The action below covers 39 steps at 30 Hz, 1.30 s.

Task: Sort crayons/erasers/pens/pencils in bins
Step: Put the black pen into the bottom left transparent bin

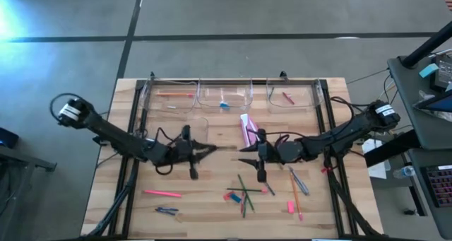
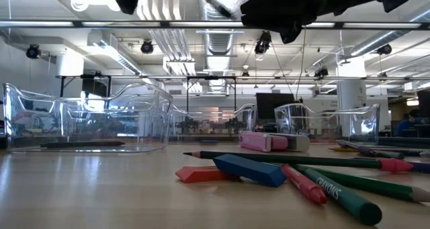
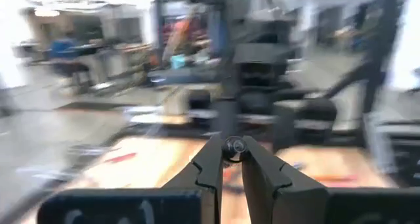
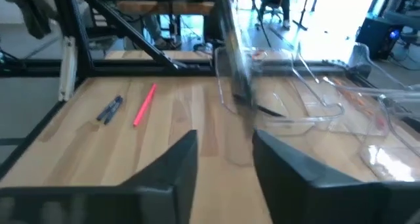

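we see the left gripper point(image 1: 212, 148) above mid-table, its fingers pinched on a thin pen point(image 3: 234, 146) that we see end-on in the left wrist view. the right gripper point(image 1: 244, 149) faces it just beside, fingers point(image 4: 172, 159) apart and holding nothing. three of the bins point(image 1: 224, 94) line the far edge, a fourth point(image 1: 198, 128) near the left gripper. a blue eraser point(image 2: 250, 170) and a pink eraser point(image 2: 201, 174) lie among loose crayons point(image 2: 336, 189) nearer the front.

Bright overhead ceiling lights point(image 2: 168, 37) with glare above the table point(image 1: 212, 170). Left wrist view is badly motion-smeared, background mush. The low view's nearest crayons point(image 2: 336, 189) go soft; the clear bins point(image 2: 87, 118) catch reflections.
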### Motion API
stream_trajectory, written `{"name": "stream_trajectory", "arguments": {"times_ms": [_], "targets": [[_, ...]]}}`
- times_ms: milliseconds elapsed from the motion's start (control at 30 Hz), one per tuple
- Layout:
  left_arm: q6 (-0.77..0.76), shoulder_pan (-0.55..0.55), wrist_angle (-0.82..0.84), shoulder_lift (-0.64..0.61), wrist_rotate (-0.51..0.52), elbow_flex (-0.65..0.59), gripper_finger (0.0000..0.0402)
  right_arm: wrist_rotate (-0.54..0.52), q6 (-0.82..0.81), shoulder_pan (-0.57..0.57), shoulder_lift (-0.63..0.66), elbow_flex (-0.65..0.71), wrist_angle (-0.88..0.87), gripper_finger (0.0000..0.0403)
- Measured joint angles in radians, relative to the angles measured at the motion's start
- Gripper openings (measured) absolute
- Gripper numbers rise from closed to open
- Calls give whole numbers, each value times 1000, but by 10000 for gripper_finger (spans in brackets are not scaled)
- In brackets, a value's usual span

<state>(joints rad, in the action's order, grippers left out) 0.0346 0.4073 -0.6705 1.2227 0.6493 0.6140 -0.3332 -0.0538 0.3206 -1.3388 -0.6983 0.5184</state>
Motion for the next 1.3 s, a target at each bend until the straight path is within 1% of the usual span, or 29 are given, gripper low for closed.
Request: {"name": "stream_trajectory", "arguments": {"times_ms": [133, 200, 267, 367, 467, 533, 600, 667, 900, 1000, 1300], "targets": [[-27, 0, 239, -132, 126, 0, 19, -26, 1, 2, 1, 0, -11, 192], [-91, 1, 393, -195, 182, 0, 19, -34, 0, 1, 1, 0, -23, 204], [-185, 0, 552, -249, 220, 0, 19, -34, -9, 1, 1, 0, -29, 212], [-347, 0, 775, -314, 228, -1, 19, -33, -25, 2, 2, 0, -38, 214], [-511, 0, 959, -362, 227, -1, 19, -34, -25, 1, 2, 0, -44, 214], [-603, 0, 1059, -381, 225, -2, 19, -34, -25, 1, 2, 0, -43, 215], [-669, 0, 1125, -392, 225, -6, 19, -34, -25, 2, 2, 0, -43, 215], [-687, 0, 1143, -397, 225, -21, 19, -34, -24, 2, 2, 0, -43, 215], [-658, 0, 1143, -402, 223, -76, 28, -35, -13, 1, 2, 0, -50, 215], [-657, 0, 1142, -418, 223, -98, 26, -35, -12, 0, 2, 0, -50, 215], [-683, 0, 1103, -558, 220, -209, 20, -36, -6, 0, 1, 0, -52, 215]]}}
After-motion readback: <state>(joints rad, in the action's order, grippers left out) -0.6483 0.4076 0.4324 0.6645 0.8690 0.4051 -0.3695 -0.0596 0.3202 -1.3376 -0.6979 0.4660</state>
